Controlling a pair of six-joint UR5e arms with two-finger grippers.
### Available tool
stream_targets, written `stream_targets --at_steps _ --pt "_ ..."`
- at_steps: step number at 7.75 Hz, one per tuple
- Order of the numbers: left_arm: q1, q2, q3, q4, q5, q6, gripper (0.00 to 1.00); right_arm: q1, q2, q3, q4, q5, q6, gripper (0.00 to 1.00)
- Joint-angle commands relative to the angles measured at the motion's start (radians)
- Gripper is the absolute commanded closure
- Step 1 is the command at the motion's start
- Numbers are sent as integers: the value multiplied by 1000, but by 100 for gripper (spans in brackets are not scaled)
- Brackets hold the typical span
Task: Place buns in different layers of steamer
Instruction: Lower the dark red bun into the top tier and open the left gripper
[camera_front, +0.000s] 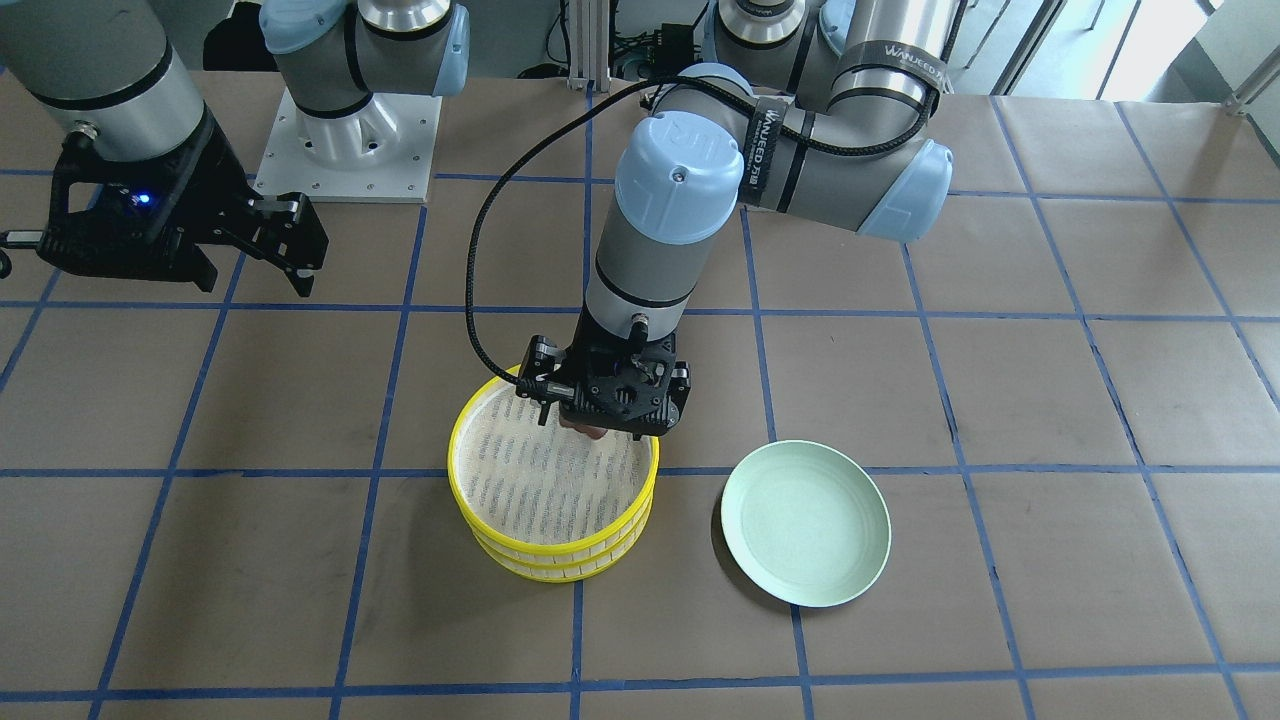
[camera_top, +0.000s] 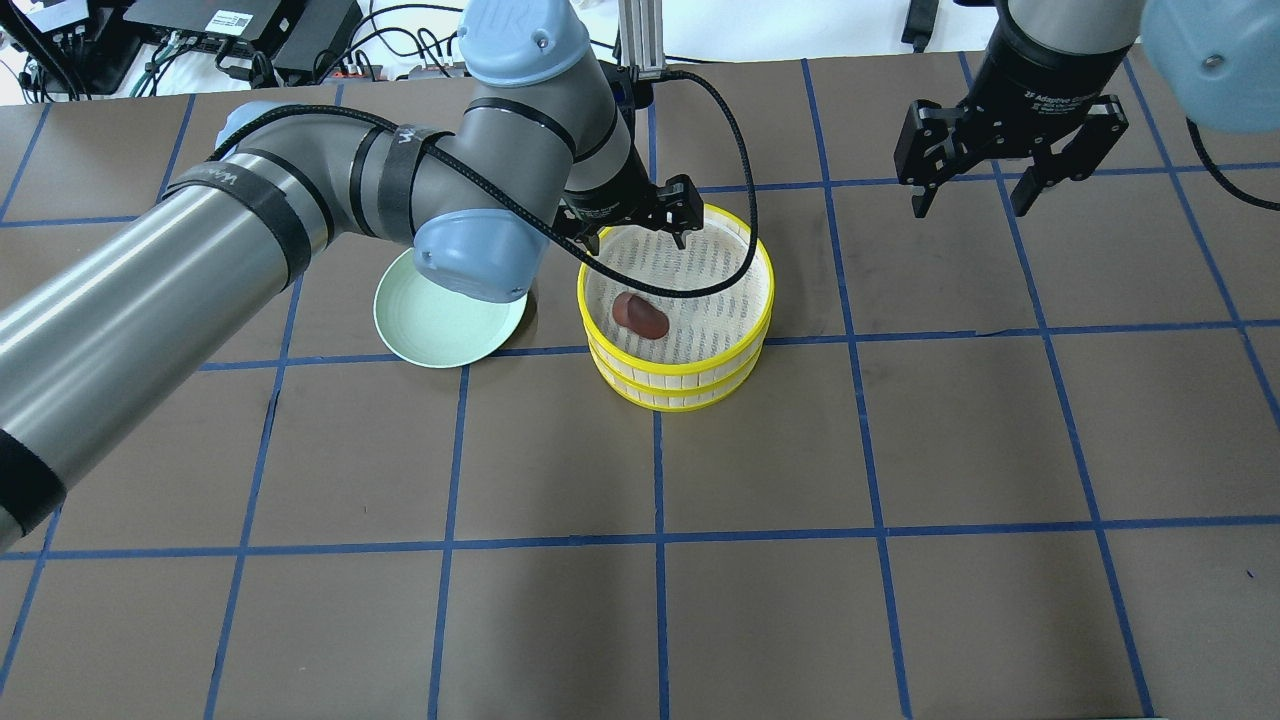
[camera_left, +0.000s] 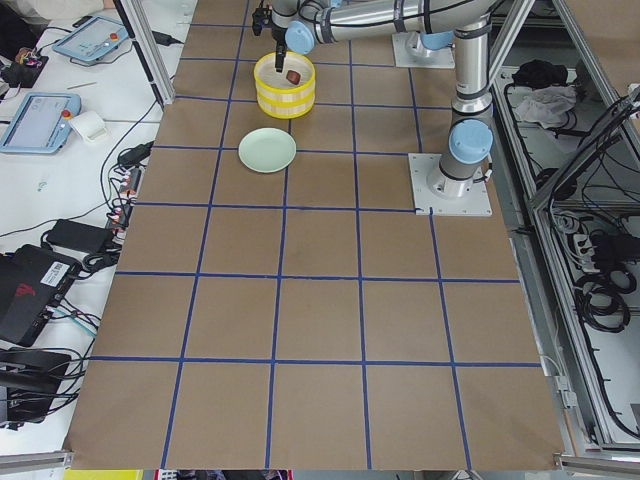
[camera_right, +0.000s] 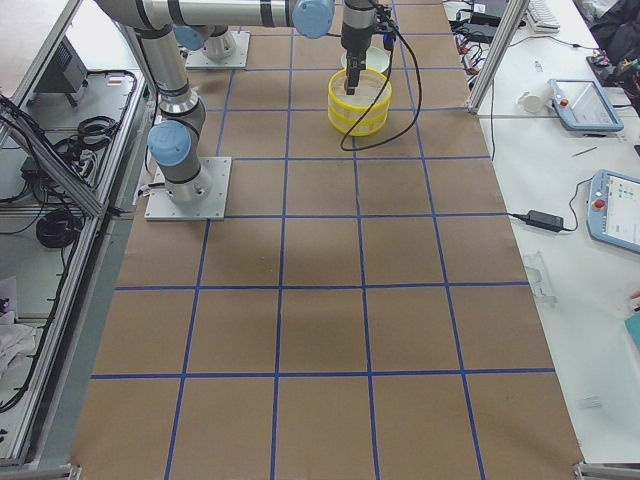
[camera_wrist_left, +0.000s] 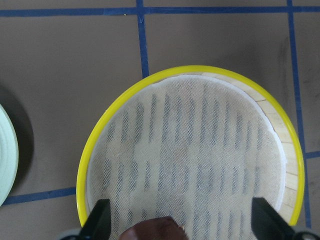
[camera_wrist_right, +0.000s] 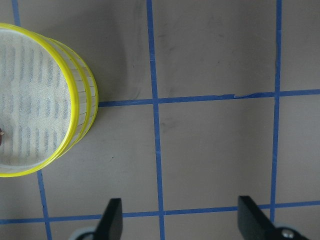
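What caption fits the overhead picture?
Brown bun lies in the steamer's top tray under the open left tool; right tool hangs open nearby.

Bright, even light all round steamer (camera_front: 560, 562). Blown-out daylight far behind steamer, toward robot's left, in front-facing view. Shadows are soft: dark crescent between steamer and green plate (camera_wrist_left: 6, 150) in left wrist view. Faint smudges on table (camera_top: 900, 450) beside steamer, shadow or stain, can't tell. Glare streak along left arm (camera_top: 120, 290) tube, overhead view. Mesh inside steamer is sharp, while left gripper (camera_wrist_left: 181, 222) at steamer's near rim is blurred. Side views are wide, steamer tiny in them, benches beyond it washed out.
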Motion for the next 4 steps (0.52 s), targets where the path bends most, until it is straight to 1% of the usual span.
stream_targets --at_steps 1,2,3,4 --pt "0 5 5 -2 11 12 0 0 0 0 -2 3 0 17" --pt "12 22 12 -14 35 27 0 0 0 0 -3 3 0 15" --pt "37 26 14 -27 122 107 0 0 0 0 -5 5 0 14" --pt "79 26 14 -65 162 171 0 0 0 0 -5 8 5 14"
